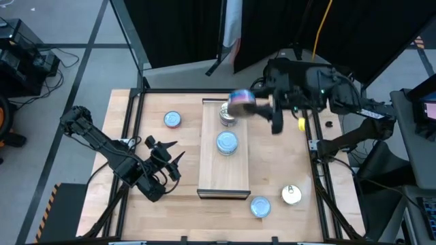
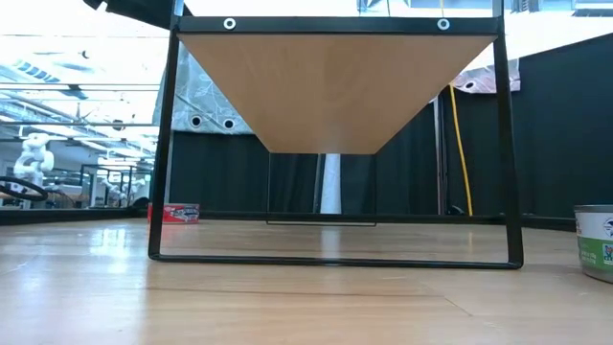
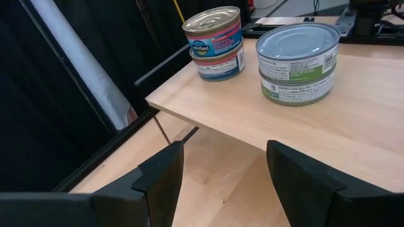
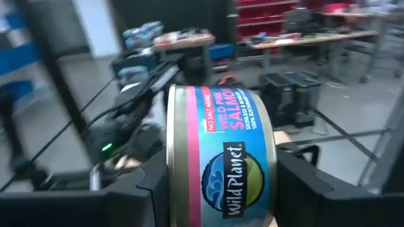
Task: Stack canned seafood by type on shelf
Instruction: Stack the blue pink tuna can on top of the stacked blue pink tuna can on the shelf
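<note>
— What do I have around the table from up here?

— I see a grey floor (image 1: 82,61) with taped lines, black curtains (image 1: 177,30) hanging along the far side, and a yellow cable (image 1: 320,27) dropping down in front of them.

— And at table height?

— I look past a black metal frame (image 2: 168,144) into a bright hall on one side, with ceiling lights (image 2: 57,72) and benches, and dark drapes (image 2: 565,134) on the other.

— Anything further off?

— From the right wrist I make out blurred workbenches (image 4: 303,38) and red bins (image 4: 259,12) on shelving.
</note>
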Tool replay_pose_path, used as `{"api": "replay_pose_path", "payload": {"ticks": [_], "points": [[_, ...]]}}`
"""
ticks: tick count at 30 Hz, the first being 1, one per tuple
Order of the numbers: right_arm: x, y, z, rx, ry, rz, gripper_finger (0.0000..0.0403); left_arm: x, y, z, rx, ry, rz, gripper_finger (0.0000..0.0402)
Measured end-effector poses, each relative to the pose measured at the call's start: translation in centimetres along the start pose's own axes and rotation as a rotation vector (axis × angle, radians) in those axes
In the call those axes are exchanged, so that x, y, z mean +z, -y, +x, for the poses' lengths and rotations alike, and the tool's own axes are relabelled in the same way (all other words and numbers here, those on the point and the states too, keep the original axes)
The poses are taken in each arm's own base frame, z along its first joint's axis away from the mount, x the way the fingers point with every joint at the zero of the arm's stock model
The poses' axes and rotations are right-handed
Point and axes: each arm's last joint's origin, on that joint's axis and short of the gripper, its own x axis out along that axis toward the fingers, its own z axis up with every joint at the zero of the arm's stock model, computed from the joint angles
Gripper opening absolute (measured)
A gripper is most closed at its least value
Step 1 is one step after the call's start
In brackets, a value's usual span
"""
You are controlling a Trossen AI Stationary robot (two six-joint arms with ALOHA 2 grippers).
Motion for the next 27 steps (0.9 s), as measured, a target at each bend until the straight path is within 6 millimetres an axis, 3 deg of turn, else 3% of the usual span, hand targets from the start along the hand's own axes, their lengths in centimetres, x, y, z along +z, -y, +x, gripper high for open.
{"api": "replay_pose_path", "payload": {"ticks": [8, 14, 18, 20, 24, 27], "points": [[-1.0, 4.7, 3.0, -0.154, -0.056, 0.148, 0.019, 0.0, 0.0, 0.0, 0.0, 0.0, 0.018, 0.0228], [-6.0, 7.6, 7.3, -0.213, -0.195, 0.261, 0.0191, 0.0, 0.0, 0.0, -0.002, 0.0, 0.019, 0.0228], [-9.2, 9.3, 8.6, -0.192, -0.227, 0.361, 0.0191, 0.0, 0.1, 0.0, -0.007, -0.004, 0.016, 0.0228], [-9.7, 9.7, 8.3, -0.142, -0.2, 0.387, 0.0191, 0.0, 0.1, -0.1, -0.012, -0.005, 0.017, 0.0228], [-10.5, 9.6, 5.4, -0.112, -0.186, 0.399, 0.0191, -0.1, 0.2, -0.4, -0.027, -0.003, 0.023, 0.0228], [-11.3, 9.6, 3.7, -0.103, -0.081, 0.432, 0.0191, -0.2, 0.3, -0.6, -0.032, -0.001, 0.027, 0.0228]]}}
